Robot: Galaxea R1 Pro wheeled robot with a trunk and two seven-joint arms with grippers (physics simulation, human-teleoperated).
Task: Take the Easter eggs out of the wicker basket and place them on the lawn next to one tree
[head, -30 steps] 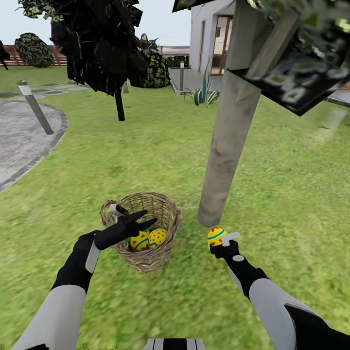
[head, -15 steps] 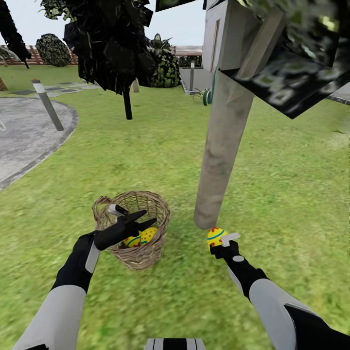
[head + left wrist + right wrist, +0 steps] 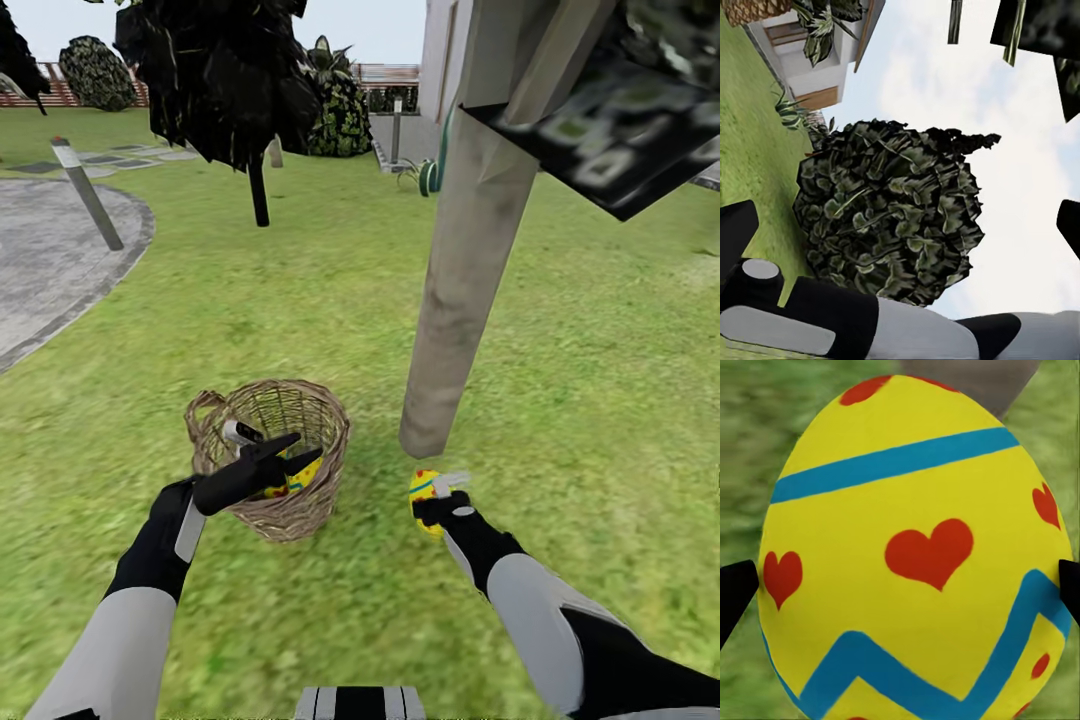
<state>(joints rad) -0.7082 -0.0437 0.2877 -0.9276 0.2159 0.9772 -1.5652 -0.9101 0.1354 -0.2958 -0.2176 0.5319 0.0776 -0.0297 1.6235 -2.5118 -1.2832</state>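
Note:
The wicker basket (image 3: 280,500) stands on the lawn (image 3: 330,300), left of the pale tree trunk (image 3: 462,270). One yellow Easter egg (image 3: 306,470) peeks out inside it; anything else in the basket is hidden by my left gripper (image 3: 268,448). That gripper hovers open over the basket's near rim, its fingers spread wide. My right gripper (image 3: 432,490) is shut on another Easter egg (image 3: 420,487), low over the grass just in front of the trunk's base. In the right wrist view this egg (image 3: 915,562) shows blue bands and red hearts between the two fingertips (image 3: 735,592).
A grey paved patch (image 3: 50,260) with a short post (image 3: 88,195) lies at the far left. A black-trunked dark tree (image 3: 258,190) stands behind the basket. Bushes, a spiky plant (image 3: 428,176) and the white house (image 3: 440,60) are further back. A round bush (image 3: 892,210) appears in the left wrist view.
The head view has shifted, so the basket and trunk sit differently in the picture. My right gripper has carried its egg slightly left, staying near the trunk's base. The left gripper keeps its pose.

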